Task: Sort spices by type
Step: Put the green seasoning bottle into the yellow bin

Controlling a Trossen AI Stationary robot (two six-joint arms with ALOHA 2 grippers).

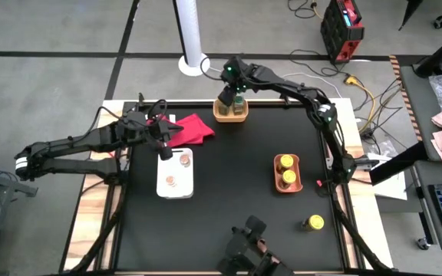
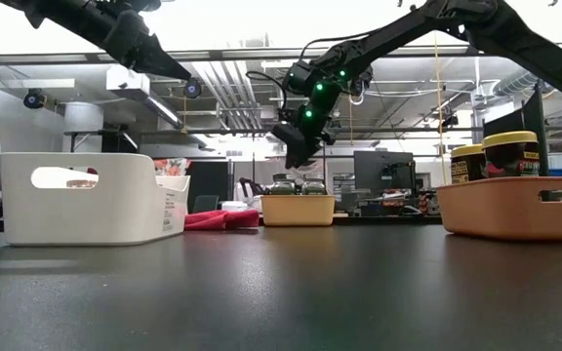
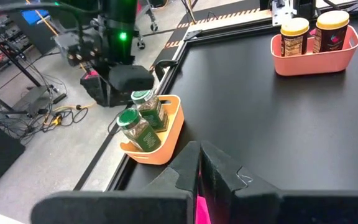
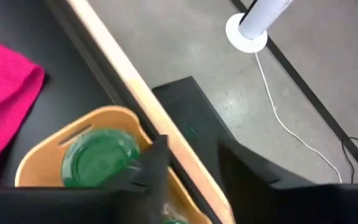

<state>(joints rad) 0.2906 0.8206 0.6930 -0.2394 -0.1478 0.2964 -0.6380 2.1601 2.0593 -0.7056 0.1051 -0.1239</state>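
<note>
At the far edge of the table, two green-lidded spice jars (image 4: 98, 158) stand in the yellow tray (image 4: 42, 155). My right gripper (image 1: 232, 95) hovers just above that tray, fingers apart, holding nothing. Lifting straight up should avoid tipping them. My left gripper (image 1: 162, 148) waits pressed together at the red cloth (image 1: 192, 128).

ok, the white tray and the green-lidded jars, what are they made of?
White tray: looks like matte moulded plastic, with smooth rounded walls and a cut-out handle. Green-lidded jars: clear bodies showing the contents, glass or clear plastic, can't tell which; the lids look like plastic.
</note>
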